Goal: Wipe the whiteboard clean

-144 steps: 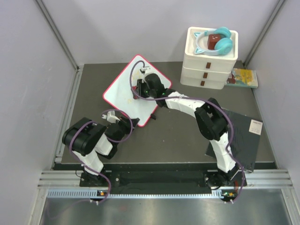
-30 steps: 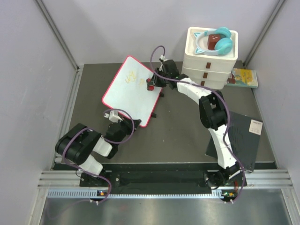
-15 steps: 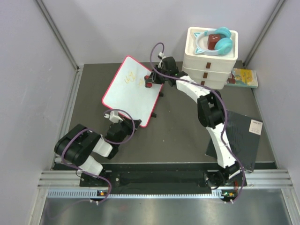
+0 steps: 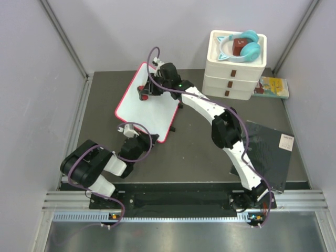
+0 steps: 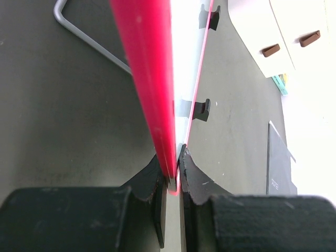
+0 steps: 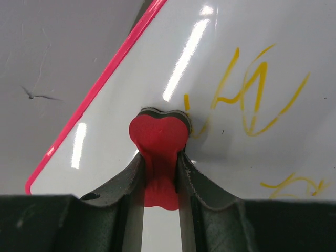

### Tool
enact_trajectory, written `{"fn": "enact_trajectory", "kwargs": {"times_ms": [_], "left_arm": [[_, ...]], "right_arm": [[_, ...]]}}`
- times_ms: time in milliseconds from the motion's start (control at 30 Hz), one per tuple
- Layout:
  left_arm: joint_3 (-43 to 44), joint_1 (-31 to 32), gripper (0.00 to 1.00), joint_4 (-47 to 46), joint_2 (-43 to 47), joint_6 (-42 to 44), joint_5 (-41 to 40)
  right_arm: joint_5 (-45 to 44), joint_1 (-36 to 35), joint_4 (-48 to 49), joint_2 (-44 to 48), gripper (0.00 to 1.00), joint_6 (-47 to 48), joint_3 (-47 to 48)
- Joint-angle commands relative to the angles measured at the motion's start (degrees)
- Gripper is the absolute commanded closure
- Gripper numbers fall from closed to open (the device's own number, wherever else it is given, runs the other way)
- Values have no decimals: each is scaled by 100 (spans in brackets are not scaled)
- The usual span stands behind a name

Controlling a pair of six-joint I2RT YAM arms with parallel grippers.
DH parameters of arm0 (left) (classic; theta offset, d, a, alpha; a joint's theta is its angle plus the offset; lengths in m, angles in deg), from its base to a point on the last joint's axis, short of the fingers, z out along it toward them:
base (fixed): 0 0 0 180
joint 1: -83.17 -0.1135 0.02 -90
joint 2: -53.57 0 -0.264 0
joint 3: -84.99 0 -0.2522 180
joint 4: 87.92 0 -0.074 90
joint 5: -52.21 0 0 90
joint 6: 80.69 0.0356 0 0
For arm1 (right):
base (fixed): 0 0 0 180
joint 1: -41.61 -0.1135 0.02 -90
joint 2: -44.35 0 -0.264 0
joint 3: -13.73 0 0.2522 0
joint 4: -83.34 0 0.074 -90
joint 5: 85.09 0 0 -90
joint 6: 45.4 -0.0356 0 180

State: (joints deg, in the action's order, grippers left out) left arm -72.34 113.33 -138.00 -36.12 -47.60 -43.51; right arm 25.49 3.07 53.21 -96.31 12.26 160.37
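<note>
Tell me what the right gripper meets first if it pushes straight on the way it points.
The whiteboard: the red eraser that the right gripper holds looks pressed against it, beside the yellow scribbles.

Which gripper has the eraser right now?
The right gripper, pinching the red heart-shaped eraser against the whiteboard; the left gripper only clamps the whiteboard's edge.

The whiteboard [image 4: 150, 113], white with a pink-red rim and scribbled on in yellow, was laid askew, left of the drawer stack [image 4: 234, 71].
</note>
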Motion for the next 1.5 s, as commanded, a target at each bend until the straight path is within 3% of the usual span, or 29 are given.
{"fn": "enact_trajectory", "kwargs": {"times_ms": [0, 233, 533, 967, 1133, 1467], "left_arm": [[-354, 61, 100, 2437, -251, 672, -184], [-337, 105, 100, 2472, -242, 689, -228], [-319, 149, 100, 2498, -242, 716, -272], [-232, 290, 100, 2665, -233, 813, -404], [-231, 307, 100, 2683, -216, 813, -422], [-188, 360, 100, 2780, -207, 874, -430]], "right_arm": [[-54, 338, -377, -365, 100, -185, -120], [-221, 1050, -517, -349, 100, -388, -710], [25, 998, 89, 249, 100, -142, -1853], [596, 58, 212, 487, 100, 8, -958], [833, 40, 388, 303, 100, -141, -729], [272, 373, 265, -180, 100, -203, -588]]}}
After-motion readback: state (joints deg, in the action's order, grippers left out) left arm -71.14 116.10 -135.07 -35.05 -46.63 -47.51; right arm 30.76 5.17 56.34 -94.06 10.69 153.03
